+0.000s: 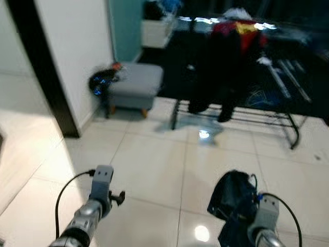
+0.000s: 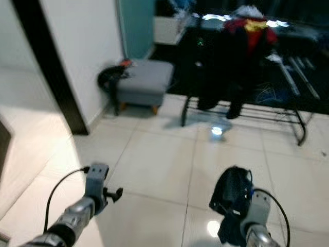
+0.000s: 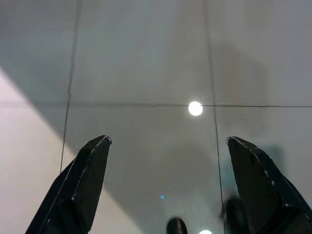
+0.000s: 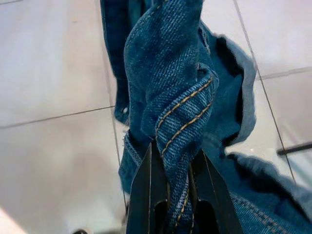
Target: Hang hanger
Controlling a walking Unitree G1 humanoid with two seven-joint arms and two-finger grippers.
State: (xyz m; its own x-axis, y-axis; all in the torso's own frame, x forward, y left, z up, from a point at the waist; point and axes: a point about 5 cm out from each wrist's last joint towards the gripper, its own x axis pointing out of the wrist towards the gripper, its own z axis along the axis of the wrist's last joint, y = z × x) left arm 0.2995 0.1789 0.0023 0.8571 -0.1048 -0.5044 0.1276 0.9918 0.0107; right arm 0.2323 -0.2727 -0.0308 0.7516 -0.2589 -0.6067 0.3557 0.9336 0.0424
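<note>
Denim garment: blue jeans (image 4: 180,97) with orange stitching, bunched and hanging from my right end effector (image 4: 178,180); a hanger's thin dark hook sticks up from them.
Right end effector: its two black fingers are closed tight on a folded seam of the jeans, low on my right, above the floor (image 1: 154,170).
Left end effector: low on my left (image 3: 168,146), fingers spread wide apart, holding nothing, pale tiles beneath it.
Floor: glossy light tiles with bright spots of reflected light.
Clothes rack: dark metal frame (image 1: 293,126) ahead, well apart from me, with dark clothing (image 1: 218,67) and a red piece (image 1: 247,28) draped over it.
Stool: grey upholstered footstool (image 1: 136,82) left of the rack, beside the white wall (image 1: 77,46).
</note>
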